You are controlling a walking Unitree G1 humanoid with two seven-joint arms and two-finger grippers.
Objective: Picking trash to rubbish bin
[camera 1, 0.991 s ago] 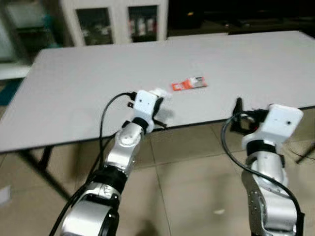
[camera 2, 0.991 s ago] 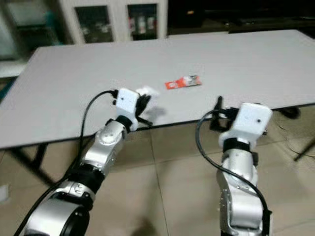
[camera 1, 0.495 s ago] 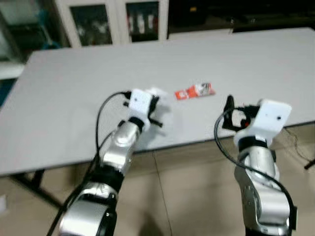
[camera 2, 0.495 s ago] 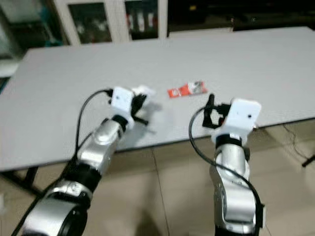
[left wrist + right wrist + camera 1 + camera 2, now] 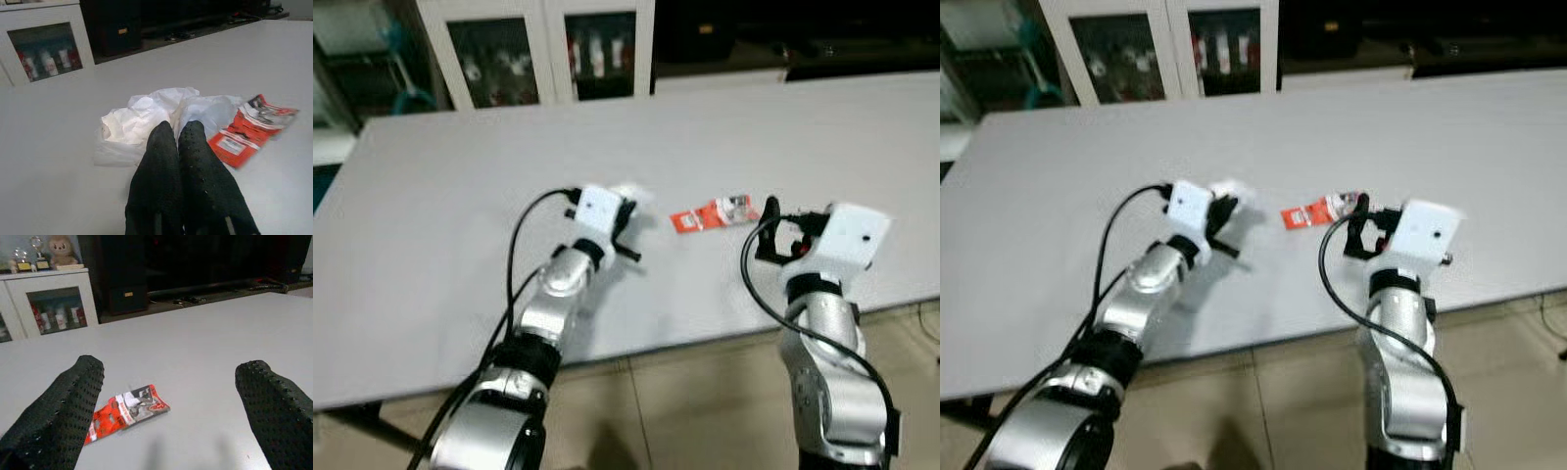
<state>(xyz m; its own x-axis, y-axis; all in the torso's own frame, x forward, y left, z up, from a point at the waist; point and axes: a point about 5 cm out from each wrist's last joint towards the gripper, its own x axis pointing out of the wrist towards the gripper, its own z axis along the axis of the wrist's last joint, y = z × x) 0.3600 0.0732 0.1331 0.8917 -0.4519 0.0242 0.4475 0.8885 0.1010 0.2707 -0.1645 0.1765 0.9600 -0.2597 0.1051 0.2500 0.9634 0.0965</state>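
A wide pale grey counter carries one piece of trash. The left gripper has its black fingers pressed together on a crumpled white tissue with a thin clear plastic film, which is held above the counter well in from the near edge, toward the counter's middle. Just beside it, toward the robot's right, a flat red and white printed wrapper lies on the counter surface, apart from the tissue. The right gripper is above the counter near the near edge, its fingers spread wide with the wrapper between and ahead of them, not touching it. Bare counter stretches to the far edge and both side edges. Beyond the far edge stand a white glass-door cabinet with bottles inside and a dark low unit. Beige floor tiles show below the near edge.
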